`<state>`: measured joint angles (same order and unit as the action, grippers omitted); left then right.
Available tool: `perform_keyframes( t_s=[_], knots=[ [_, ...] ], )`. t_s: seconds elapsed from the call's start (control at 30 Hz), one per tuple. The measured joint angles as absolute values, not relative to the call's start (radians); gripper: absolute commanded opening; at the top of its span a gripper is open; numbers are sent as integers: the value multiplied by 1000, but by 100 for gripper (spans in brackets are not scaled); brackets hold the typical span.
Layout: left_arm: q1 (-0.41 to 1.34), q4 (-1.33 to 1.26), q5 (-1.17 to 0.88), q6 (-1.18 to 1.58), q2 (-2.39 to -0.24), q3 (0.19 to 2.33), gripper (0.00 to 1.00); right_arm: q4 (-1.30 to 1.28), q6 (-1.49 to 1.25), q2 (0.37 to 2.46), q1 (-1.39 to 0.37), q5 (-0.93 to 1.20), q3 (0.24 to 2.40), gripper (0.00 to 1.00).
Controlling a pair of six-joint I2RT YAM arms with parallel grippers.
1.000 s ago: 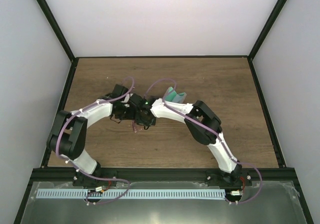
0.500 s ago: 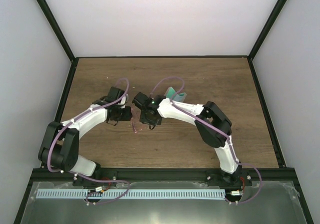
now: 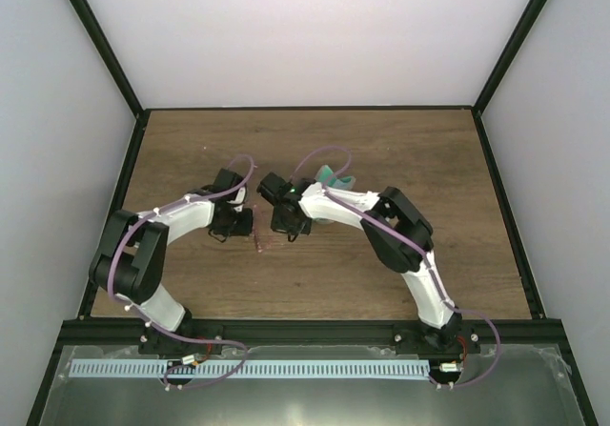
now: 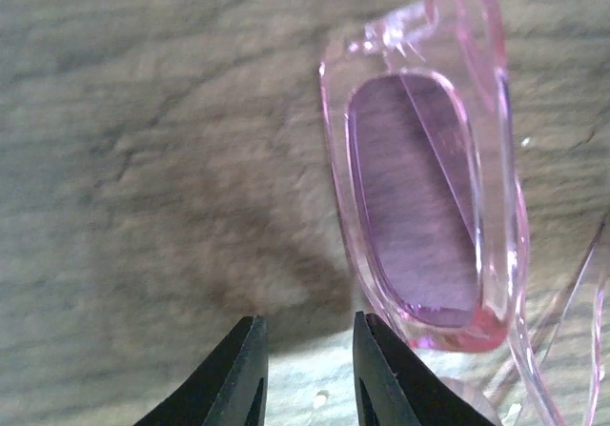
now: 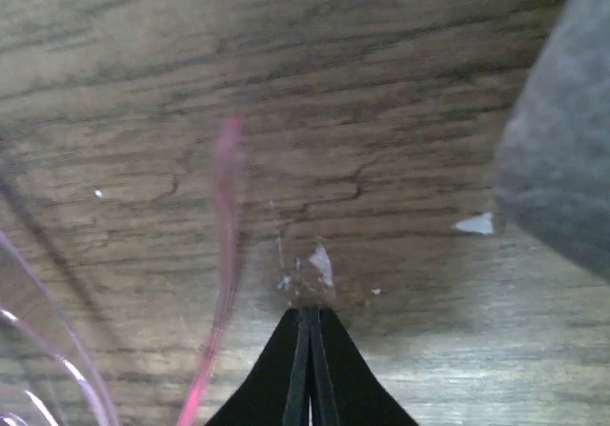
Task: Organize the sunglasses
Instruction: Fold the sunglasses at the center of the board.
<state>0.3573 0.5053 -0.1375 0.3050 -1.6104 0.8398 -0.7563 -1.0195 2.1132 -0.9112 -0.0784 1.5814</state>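
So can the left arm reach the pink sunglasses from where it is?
Probably yes. The left gripper sits just beside the sunglasses, slightly open, with only table wood showing between them.

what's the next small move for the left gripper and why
Likely slide the left gripper sideways onto the sunglasses: its jaws stand slightly apart over the table, the pink frame beside them, not between. The right gripper is shut on nothing.

The sunglasses (image 4: 415, 207) lie on the table (image 3: 429, 159), with the left gripper (image 3: 243, 224) just beside them on their left, the right gripper (image 3: 286, 226) near on their right, and the cloth (image 3: 331, 175) farther back, behind the right arm.
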Motion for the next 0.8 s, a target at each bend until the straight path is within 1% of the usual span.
perform_keyframes(
  t_s=[0.3, 0.57, 0.77, 0.8],
  knots=[
    [354, 471, -190, 284, -1655, 877, 26, -735, -986, 2217, -930, -10, 1707, 1],
    [346, 464, -223, 284, -1662, 881, 26, -655, -957, 2224, -933, 63, 1695, 1],
    [346, 466, -218, 284, -1657, 880, 26, -634, -950, 2203, -931, 59, 1665, 1],
    [347, 466, -216, 284, -1654, 878, 28, -627, -950, 2191, -931, 59, 1646, 1]
  ],
)
